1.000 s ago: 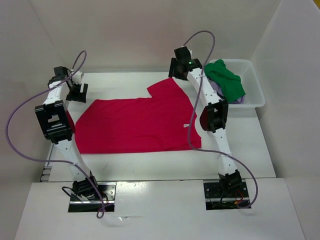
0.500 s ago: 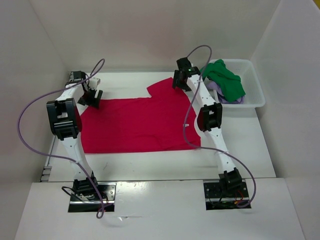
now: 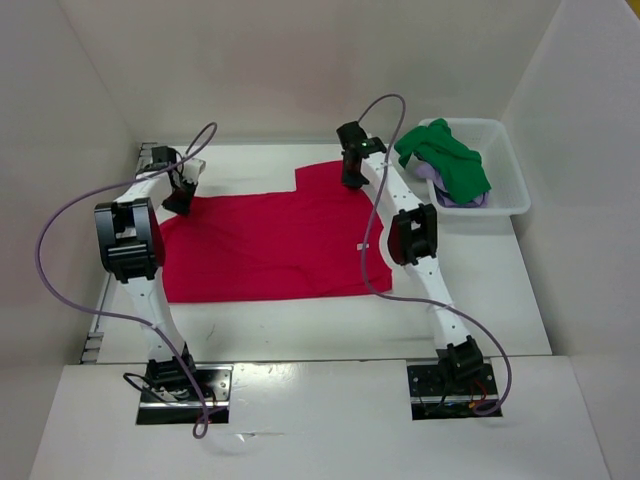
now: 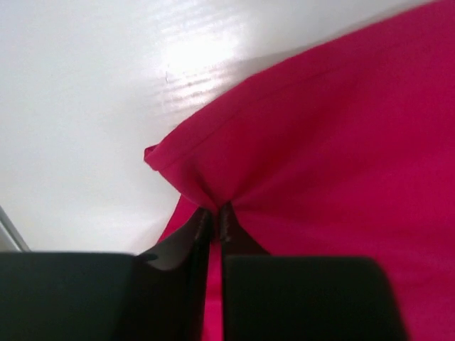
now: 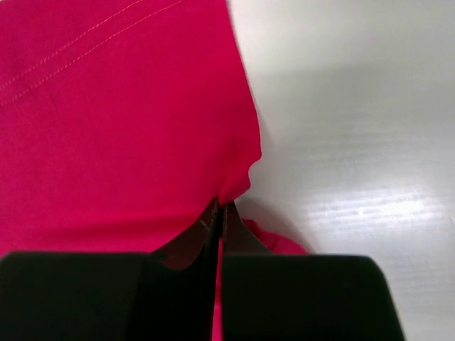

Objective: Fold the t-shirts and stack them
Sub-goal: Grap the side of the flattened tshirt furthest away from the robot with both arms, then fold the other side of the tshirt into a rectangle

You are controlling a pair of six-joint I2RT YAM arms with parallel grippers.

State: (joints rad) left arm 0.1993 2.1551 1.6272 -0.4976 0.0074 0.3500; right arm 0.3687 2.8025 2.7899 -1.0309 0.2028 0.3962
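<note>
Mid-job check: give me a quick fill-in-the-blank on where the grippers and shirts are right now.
1. The left gripper and right gripper are each shut on cloth of the ____.
2. The green t-shirt lies in the white ____.
3. Showing beneath the green one in there is the ____.

Missing words: red t-shirt; basket; lavender t-shirt

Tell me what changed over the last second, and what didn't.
Both arms swung in to the far edge of the red t-shirt. The left gripper closed its jaws on the far left corner; the right gripper closed on the far right sleeve edge. The cloth bunches at each pinch. The shirt otherwise lies spread as before, and the green t-shirt and lavender t-shirt stayed in the basket.
</note>
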